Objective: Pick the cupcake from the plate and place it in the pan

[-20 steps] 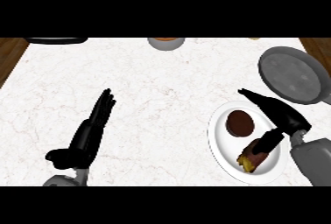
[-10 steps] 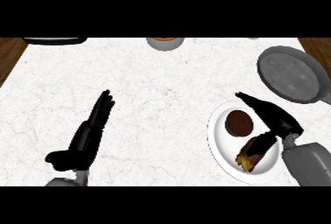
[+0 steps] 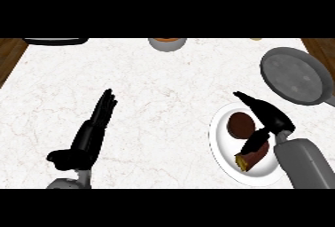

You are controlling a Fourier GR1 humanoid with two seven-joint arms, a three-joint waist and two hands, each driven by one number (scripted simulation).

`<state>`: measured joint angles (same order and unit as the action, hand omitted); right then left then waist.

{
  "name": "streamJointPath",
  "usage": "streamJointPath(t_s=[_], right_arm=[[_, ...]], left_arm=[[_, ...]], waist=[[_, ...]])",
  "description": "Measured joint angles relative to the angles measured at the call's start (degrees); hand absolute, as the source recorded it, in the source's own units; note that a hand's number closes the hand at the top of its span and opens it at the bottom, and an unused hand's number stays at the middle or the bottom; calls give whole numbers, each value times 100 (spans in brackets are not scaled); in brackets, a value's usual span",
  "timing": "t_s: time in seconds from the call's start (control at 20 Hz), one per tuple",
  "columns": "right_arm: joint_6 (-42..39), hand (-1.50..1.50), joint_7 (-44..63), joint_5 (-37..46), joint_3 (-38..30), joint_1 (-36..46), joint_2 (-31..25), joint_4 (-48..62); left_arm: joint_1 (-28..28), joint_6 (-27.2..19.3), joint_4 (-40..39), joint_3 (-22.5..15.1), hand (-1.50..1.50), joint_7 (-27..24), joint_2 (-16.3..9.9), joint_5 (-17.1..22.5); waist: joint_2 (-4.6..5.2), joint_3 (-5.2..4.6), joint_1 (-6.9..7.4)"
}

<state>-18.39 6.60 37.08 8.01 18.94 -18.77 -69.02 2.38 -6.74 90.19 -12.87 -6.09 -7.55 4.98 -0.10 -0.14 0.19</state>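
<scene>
Reaching for the cupcake: we have not picked it up yet, so the whole carry lies ahead of us.
Cupcake: the cupcake (image 3: 240, 124) sits on the upper half of the white plate (image 3: 222, 150), a dark brown round top seen from above, untouched as far as we can tell.
Our right hand: the right hand (image 3: 268, 117) hangs over the plate just beside the cupcake, fingers straight and pointing up and to the left past it, thumb angled down toward the plate's lower half; it grasps nothing.
Done so far: we judge only the approach is made; the hand is at the plate but not around the cupcake.
Left to do: curl round the cupcake, lift it, carry it up and right to the pan, set it inside.
Pan: the grey pan (image 3: 294, 75) lies near the plate, toward the counter's upper right corner, its inside bare.
In the way: a brown and yellow piece of food (image 3: 254, 156) shares the plate, below the cupcake and under our thumb; we should mind not to nudge it. Nothing stands between plate and pan.
Our left hand: the left hand (image 3: 91, 133) rests at the lower left, fingers straight and released, well apart from the plate.
Far edge: a small bowl (image 3: 167, 43) and a dark object (image 3: 56, 41) sit at the counter's top edge, clear of our path.
</scene>
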Motion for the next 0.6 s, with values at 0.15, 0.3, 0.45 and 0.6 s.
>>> streamJointPath(t_s=[0.15, 0.3, 0.45, 0.6], right_arm=[[187, -150, -218, 203, -72, 245, 93, 640], [75, 150, -360, 329, -79, 408, 85, 980], [97, 150, -676, 603, 116, 469, -8, 1156], [241, 150, -910, 830, 164, 526, -31, 1298]], left_arm=[[34, 95, -154, 88, 0, -127, 37, -23], [138, 113, -136, 154, 0, -11, 81, -65], [24, 113, 16, 127, 0, 61, 84, -108], [-71, 106, 205, 93, 0, 159, 126, -166]], waist=[[-3, -9, 14], [-6, -12, 17], [-29, -31, 29], [-45, -40, 28]])
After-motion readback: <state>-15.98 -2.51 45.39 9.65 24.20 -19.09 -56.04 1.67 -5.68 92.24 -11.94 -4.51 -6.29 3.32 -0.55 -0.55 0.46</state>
